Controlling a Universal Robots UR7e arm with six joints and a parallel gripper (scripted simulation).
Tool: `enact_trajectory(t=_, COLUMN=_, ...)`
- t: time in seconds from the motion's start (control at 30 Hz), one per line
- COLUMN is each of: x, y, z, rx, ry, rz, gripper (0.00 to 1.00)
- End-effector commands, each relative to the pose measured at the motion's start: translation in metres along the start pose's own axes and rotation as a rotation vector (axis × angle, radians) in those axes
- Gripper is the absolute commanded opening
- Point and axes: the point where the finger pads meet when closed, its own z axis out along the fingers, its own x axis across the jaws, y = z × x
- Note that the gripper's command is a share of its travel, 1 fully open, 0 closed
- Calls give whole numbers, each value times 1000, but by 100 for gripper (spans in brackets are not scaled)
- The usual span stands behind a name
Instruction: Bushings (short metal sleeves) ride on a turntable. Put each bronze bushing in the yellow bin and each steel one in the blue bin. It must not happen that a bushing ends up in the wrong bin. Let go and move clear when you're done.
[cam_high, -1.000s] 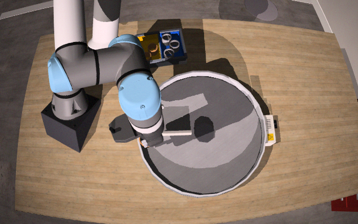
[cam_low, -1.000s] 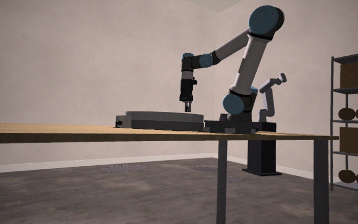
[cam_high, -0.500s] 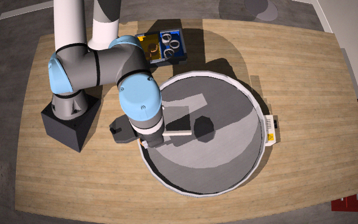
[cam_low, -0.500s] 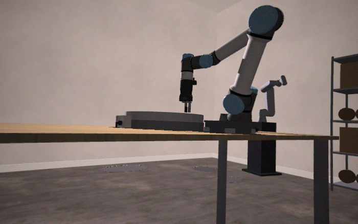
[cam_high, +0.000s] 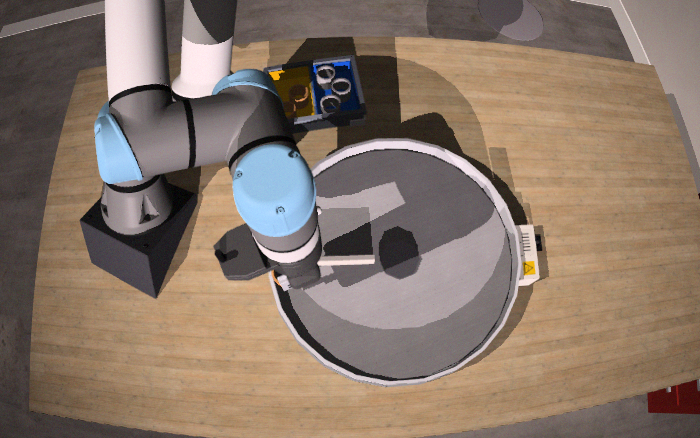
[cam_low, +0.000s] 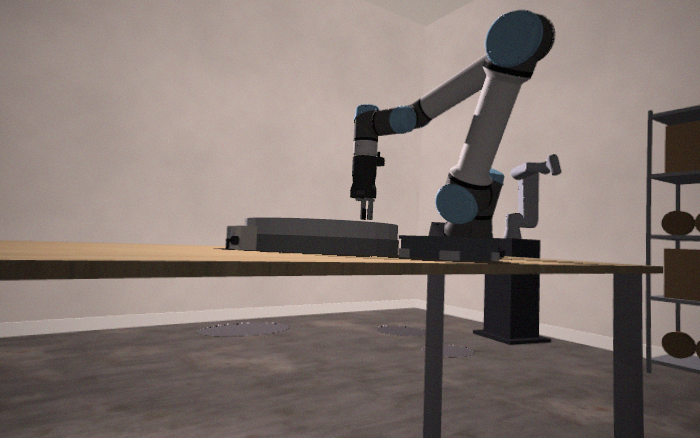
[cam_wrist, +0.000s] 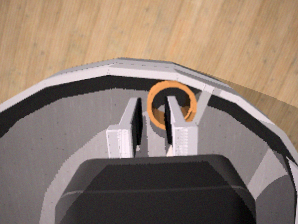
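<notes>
A bronze bushing stands on the grey turntable (cam_high: 397, 260) close to its near-left rim; in the overhead view only an orange sliver (cam_high: 277, 282) shows under the wrist. My gripper (cam_wrist: 153, 111) hangs just above the turntable (cam_low: 314, 227), with its fingertips (cam_low: 366, 214) a little over the surface. The fingers are partly open and hold nothing. In the wrist view they straddle the left wall of the ring, the right finger over its bore. The yellow bin (cam_high: 294, 92) holds a bronze bushing. The blue bin (cam_high: 338, 85) holds three steel bushings.
A dark hub (cam_high: 398, 252) sits at the turntable's centre and a white control box (cam_high: 529, 254) at its right edge. The arm's base block (cam_high: 136, 242) stands left of the turntable. A red object (cam_high: 673, 396) lies off the table's front right corner.
</notes>
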Motion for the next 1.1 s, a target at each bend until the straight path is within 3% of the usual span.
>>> enact_trajectory(t=0.0, x=1, y=0, z=3, rx=-1, ry=5, rz=1, gripper=45)
enact_trajectory(t=1.07, x=1, y=0, z=27, rx=-1, ry=4, rz=1, gripper=45)
